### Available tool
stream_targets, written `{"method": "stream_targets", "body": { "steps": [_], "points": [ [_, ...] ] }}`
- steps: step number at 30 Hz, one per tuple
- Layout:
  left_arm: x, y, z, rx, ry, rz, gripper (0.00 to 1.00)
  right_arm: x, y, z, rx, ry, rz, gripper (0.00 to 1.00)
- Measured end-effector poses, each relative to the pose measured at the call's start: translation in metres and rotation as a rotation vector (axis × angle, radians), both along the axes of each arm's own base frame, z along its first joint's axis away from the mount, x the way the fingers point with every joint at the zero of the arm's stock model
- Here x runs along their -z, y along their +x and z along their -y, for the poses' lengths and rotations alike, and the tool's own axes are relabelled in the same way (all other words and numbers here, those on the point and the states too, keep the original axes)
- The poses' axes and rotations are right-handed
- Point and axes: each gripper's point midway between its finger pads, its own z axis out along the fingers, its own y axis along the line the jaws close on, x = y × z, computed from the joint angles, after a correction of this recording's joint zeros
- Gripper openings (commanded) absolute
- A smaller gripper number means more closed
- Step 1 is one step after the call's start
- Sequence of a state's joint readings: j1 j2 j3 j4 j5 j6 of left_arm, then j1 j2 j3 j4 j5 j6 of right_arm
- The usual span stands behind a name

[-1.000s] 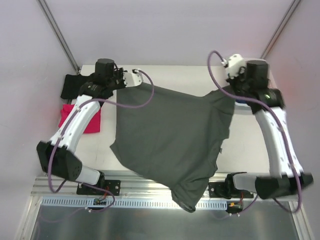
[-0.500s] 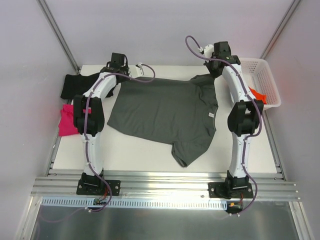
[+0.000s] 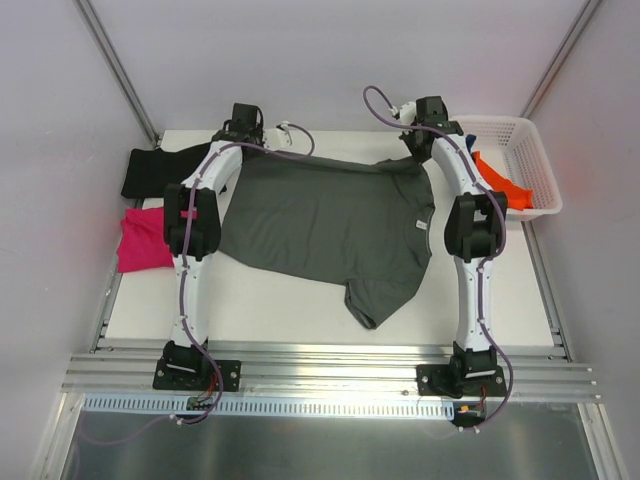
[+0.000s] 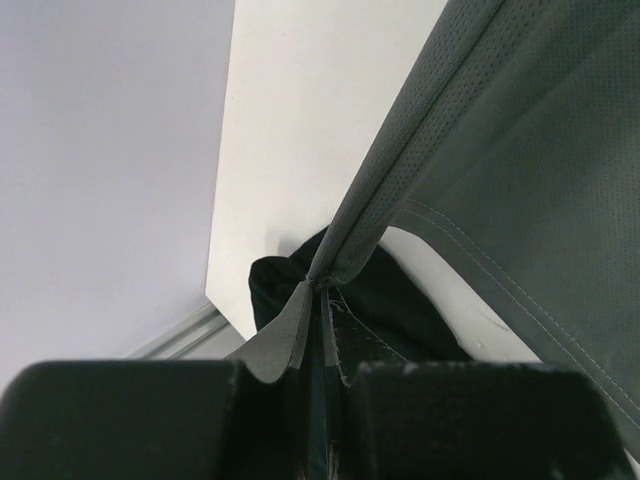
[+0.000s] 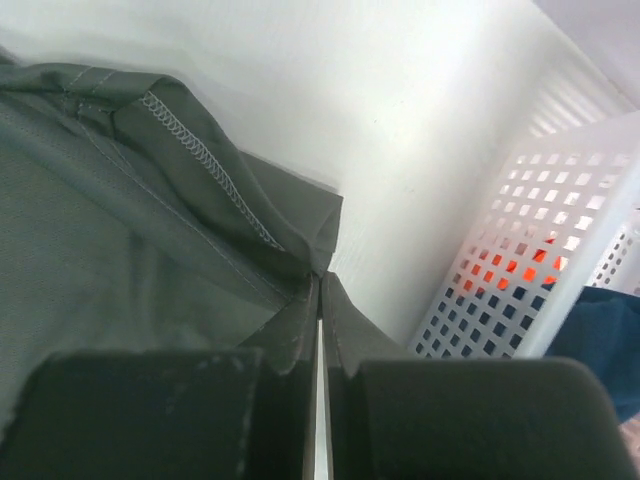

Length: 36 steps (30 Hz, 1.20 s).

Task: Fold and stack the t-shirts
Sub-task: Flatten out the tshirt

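Both tools are clamped on the dark grey shirt [image 3: 330, 220]. The left tool [image 3: 244, 128] holds one corner near the far left corner of the worktop [image 3: 290, 310]. In the left wrist view its fingers [image 4: 290, 335] are pressed together with a thin fold of grey hem pinched between them. The right tool [image 3: 421, 135] grips the other far corner, close to the far edge and just beside the white basket [image 3: 538, 150]. Its fingers [image 5: 345, 330] are closed on a stitched seam.

The dark grey shirt lies spread on the middle of the worktop, drawn out between the two tools along the far edge. One sleeve points toward the near edge, and a pale label shows on its right side.

The black shirt [image 3: 150, 165] lies bunched at the far left corner, partly under the left arm. The magenta shirt [image 3: 140, 240] sits at the left edge, nearer than the black one. The orange shirt [image 3: 500, 182] is inside the basket at the far right corner. Some blue cloth [image 5: 600, 340] shows at the basket's side in the right wrist view; whether it is inside, I cannot tell.
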<state>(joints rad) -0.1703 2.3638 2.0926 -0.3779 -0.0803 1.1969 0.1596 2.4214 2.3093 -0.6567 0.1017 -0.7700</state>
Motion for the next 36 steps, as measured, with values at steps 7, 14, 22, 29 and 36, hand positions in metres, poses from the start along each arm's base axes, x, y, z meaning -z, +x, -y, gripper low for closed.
{"method": "stream_targets", "body": {
  "steps": [7, 14, 22, 29, 36],
  "points": [
    [-0.018, -0.024, -0.005, -0.089, -0.067, -0.006, 0.0, -0.051, -0.014, 0.012, 0.131, 0.112, 0.075, 0.01],
    [-0.109, -0.066, 0.008, -0.272, -0.417, 0.063, 0.0, -0.196, -0.079, 0.019, 0.207, 0.352, 0.259, 0.01],
    [-0.215, -0.145, 0.028, -0.358, -0.85, 0.126, 0.0, -0.281, -0.176, 0.026, 0.255, 0.527, 0.402, 0.01],
    [-0.248, -0.218, 0.044, -0.373, -0.971, 0.123, 0.0, -0.244, -0.247, 0.032, 0.295, 0.559, 0.324, 0.0],
    [-0.297, -0.276, 0.069, -0.211, -0.972, 0.19, 0.0, -0.305, -0.323, 0.057, 0.301, 0.554, 0.524, 0.01]
  ]
}}
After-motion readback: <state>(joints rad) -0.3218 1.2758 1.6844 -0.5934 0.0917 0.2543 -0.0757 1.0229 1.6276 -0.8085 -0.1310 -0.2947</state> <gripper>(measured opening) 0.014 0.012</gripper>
